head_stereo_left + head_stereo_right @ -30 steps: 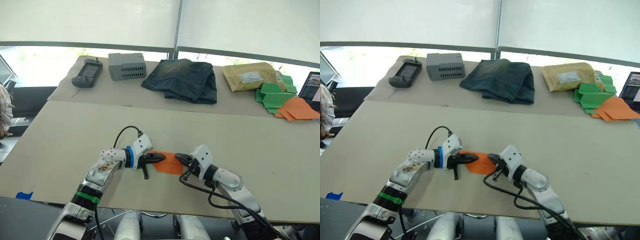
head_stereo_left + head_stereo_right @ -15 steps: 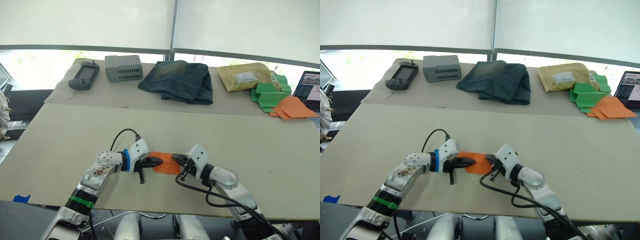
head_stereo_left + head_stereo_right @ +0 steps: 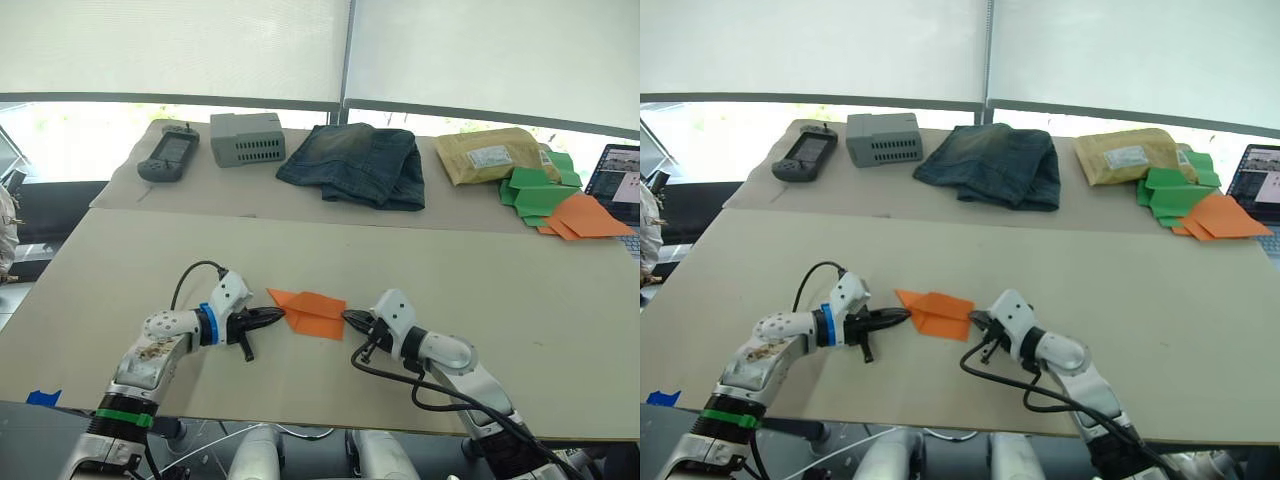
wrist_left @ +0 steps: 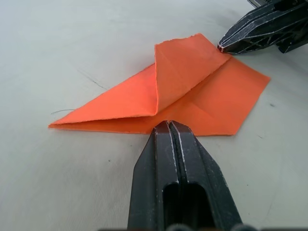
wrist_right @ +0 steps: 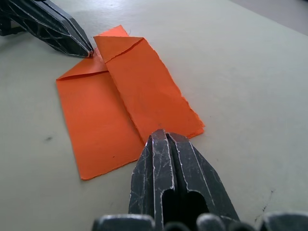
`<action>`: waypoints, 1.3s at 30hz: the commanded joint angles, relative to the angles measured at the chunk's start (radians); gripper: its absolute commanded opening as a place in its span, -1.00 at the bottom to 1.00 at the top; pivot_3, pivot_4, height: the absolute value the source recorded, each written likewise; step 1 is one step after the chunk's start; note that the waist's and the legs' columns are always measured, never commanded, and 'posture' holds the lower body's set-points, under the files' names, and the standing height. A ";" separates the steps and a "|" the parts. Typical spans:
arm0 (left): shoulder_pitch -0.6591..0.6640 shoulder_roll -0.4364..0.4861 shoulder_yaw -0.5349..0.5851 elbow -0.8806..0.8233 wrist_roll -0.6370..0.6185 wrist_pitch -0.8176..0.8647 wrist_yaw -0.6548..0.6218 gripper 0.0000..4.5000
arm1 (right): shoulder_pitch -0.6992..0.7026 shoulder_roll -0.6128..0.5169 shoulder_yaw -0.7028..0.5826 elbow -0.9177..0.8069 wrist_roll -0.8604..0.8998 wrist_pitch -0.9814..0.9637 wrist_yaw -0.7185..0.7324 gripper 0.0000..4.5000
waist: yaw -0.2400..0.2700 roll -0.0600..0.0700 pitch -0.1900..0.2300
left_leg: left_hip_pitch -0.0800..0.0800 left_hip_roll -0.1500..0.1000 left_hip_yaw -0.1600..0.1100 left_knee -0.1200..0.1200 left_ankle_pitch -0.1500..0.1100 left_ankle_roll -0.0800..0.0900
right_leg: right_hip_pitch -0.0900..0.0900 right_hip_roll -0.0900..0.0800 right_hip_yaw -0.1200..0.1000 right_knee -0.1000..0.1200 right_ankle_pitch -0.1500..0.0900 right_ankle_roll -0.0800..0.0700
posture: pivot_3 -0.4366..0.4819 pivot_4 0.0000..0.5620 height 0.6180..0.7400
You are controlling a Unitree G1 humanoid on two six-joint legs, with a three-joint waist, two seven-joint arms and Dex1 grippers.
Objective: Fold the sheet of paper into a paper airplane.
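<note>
Bright window w/ white roller blinds across the back. Big beige table in front, second tabletop butted behind it along a seam.

On back tabletop, biggest to smallest: folded jeans at center; tan padded envelope to the right of jeans; green paper shapes just beside envelope, overlapping a stack of orange sheets near right edge; grey box w/ vent slots left of jeans; black handheld controller farthest left. Laptop corner at right edge, screen lit.

Front table: sheet of paper, bright orange, lies flat near front-center, folded into pointed wedge w/ tip toward robot's left and a flap creased over the top; torn-looking edges in wrist views.

Left gripper: fingers pressed together, holding nothing, tips at the paper's left edge near the point, touching or just beside it.

Right gripper: fingers pressed together too, nothing between them, tips at the paper's blunt right end, touching or just off the edge — can't tell which.

Paper sits between the two grippers. Black cable loops off right wrist onto table.
</note>
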 commanded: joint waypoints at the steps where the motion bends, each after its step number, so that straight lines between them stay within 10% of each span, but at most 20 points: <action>1: 0.028 -0.003 -0.019 0.005 0.018 0.037 0.016 -1.00 | -0.010 -0.002 -0.016 0.012 -0.007 -0.019 -0.003 -0.98 | 0.000 0.000 0.000 | 0.000 0.000 0.000 0.000 0.000 0.000 | 0.000 0.000 0.000 0.000 0.000 0.000 | -0.05 -0.47 0.64; 16: 0.084 0.116 0.116 -0.145 -0.157 0.167 -0.092 -1.00 | -0.119 -0.021 -0.169 -0.127 0.183 0.098 0.061 -0.98 | -0.005 0.002 0.003 | -0.016 0.000 0.003 0.000 0.003 0.005 | -0.016 0.001 0.000 0.002 -0.001 0.000 | -0.05 -0.47 0.64; 20: 0.076 0.151 0.175 -0.195 -0.227 0.252 -0.085 -1.00 | -0.137 -0.033 -0.278 -0.140 0.411 0.389 0.076 -0.44 | 0.002 0.000 0.005 | -0.016 0.000 0.002 0.000 0.003 0.005 | -0.016 0.000 0.000 0.002 -0.001 0.000 | -0.05 -0.47 0.64; 28: 0.066 0.172 0.234 -0.271 -0.289 0.329 -0.044 0.25 | -0.207 -0.052 -0.349 -0.066 0.639 0.796 0.052 0.78 | 0.001 0.001 0.006 | -0.017 0.000 0.003 0.000 0.003 0.005 | -0.016 0.000 0.000 0.001 -0.001 0.000 | -0.05 -0.47 0.64; 39: 0.137 0.174 0.253 -0.330 -0.271 0.310 0.018 0.25 | -0.365 0.016 -0.334 0.186 0.683 0.892 0.111 0.78 | -0.007 0.001 0.006 | -0.017 -0.001 0.003 0.000 0.003 0.005 | -0.016 0.001 0.000 0.000 0.000 0.001 | -0.05 -0.47 0.64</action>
